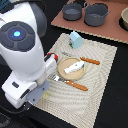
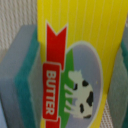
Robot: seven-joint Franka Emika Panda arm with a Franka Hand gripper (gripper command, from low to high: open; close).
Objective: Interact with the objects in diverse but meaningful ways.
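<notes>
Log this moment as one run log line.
end effector: shut on butter box | white fish: on tan plate | light-blue carton: on placemat

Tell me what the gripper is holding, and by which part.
A yellow butter box, clamped between the gripper's teal-padded fingers on its two opposite side edges.

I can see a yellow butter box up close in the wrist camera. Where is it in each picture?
Exterior view: not clearly in it; the white arm seems to hide it.
Wrist view: the butter box fills the middle, upright between the green pads of the pincer.
Shared landmark: the woven mat, likely the grey weave behind the box in the wrist view.
</notes>
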